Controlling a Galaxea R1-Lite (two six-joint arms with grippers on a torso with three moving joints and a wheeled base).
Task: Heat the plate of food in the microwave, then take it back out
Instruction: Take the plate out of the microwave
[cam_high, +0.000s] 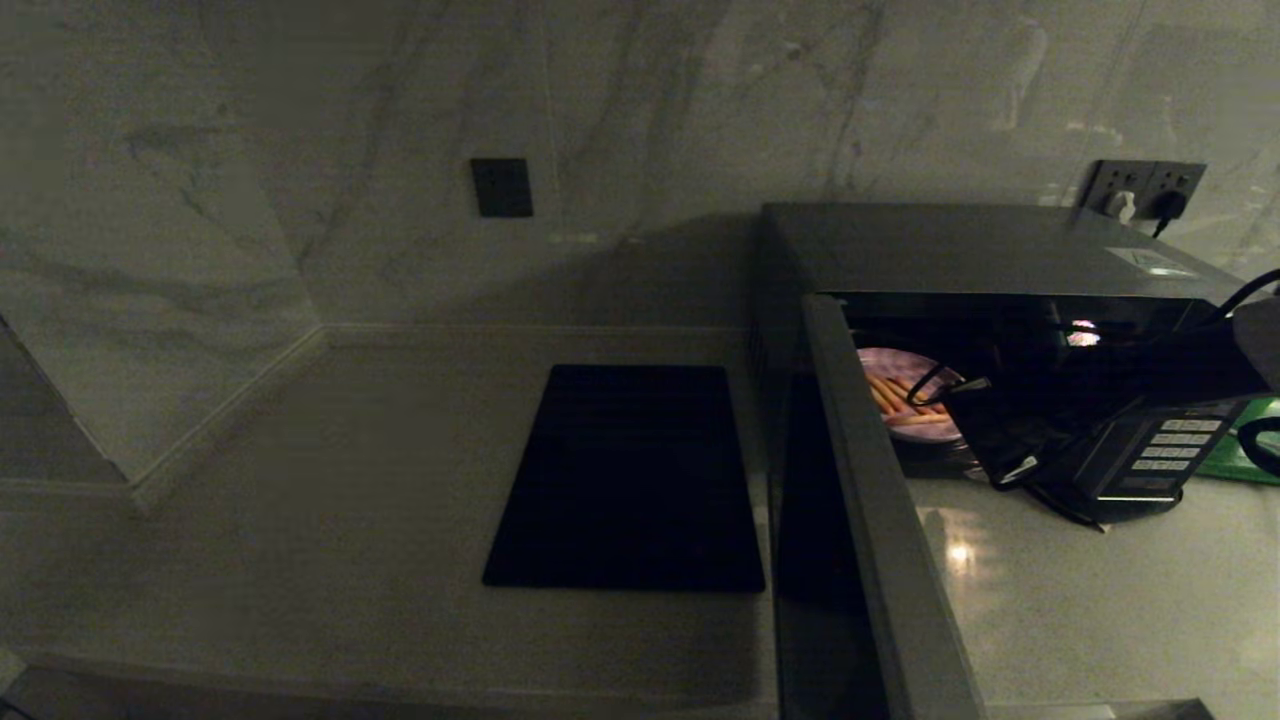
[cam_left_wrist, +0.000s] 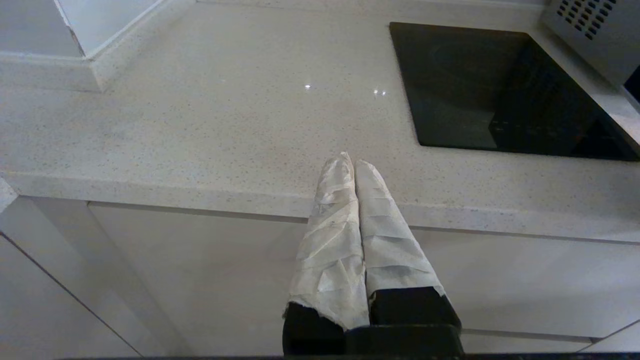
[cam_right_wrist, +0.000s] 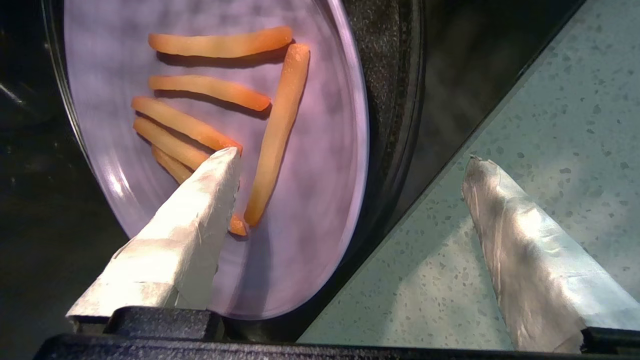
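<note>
The microwave (cam_high: 950, 245) stands at the right of the counter with its door (cam_high: 860, 480) swung wide open toward me. Inside lies the plate of food (cam_high: 900, 400), a lilac-pink plate (cam_right_wrist: 320, 150) carrying several orange sticks (cam_right_wrist: 275, 130). My right arm (cam_high: 1100, 400) reaches into the oven mouth from the right. The right gripper (cam_right_wrist: 350, 155) is open: one taped finger (cam_right_wrist: 200, 210) hangs over the plate, the other (cam_right_wrist: 520, 240) over the countertop outside, with the plate's near rim between them, untouched. My left gripper (cam_left_wrist: 350, 161) is shut and empty, low in front of the counter edge.
A flat black cooktop (cam_high: 630, 480) is set into the counter left of the microwave. The button panel (cam_high: 1165, 450) sits behind my right arm. Wall sockets (cam_high: 1145, 190) with plugs are behind the oven, and something green (cam_high: 1235, 455) lies at the far right.
</note>
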